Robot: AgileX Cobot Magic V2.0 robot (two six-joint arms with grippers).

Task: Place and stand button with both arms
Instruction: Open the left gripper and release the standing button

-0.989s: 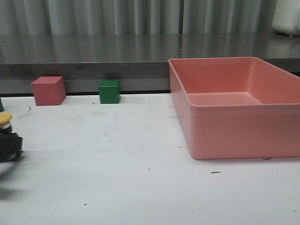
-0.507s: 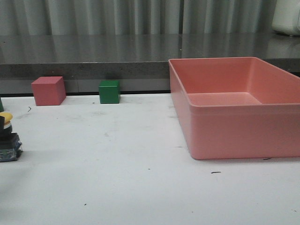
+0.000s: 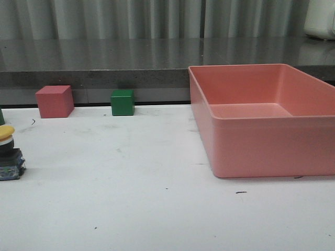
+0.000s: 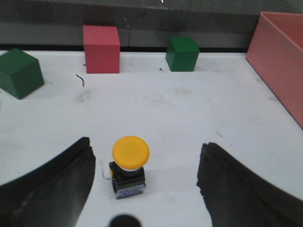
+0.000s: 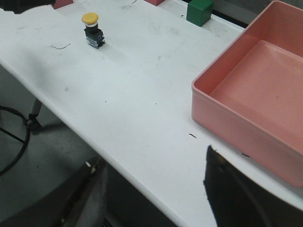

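1. Yellow-capped button (image 3: 8, 153) stands upright on its dark base at the far left edge of the front view, mid-height, on the white table (image 3: 157, 198).
2. Left gripper (image 4: 147, 182): fingers open, drawn up and away from the button, touching nothing.
3. Right gripper (image 5: 154, 189): fingers apart, empty, low in its frame, over the table's near edge.
4. Risk: a finger brushing the cap could topple the top-heavy button.

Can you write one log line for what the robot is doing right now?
yellow-capped push-button switch: upright on white table | left pincer: open, backing away from it, not touching | right pincer: open, empty
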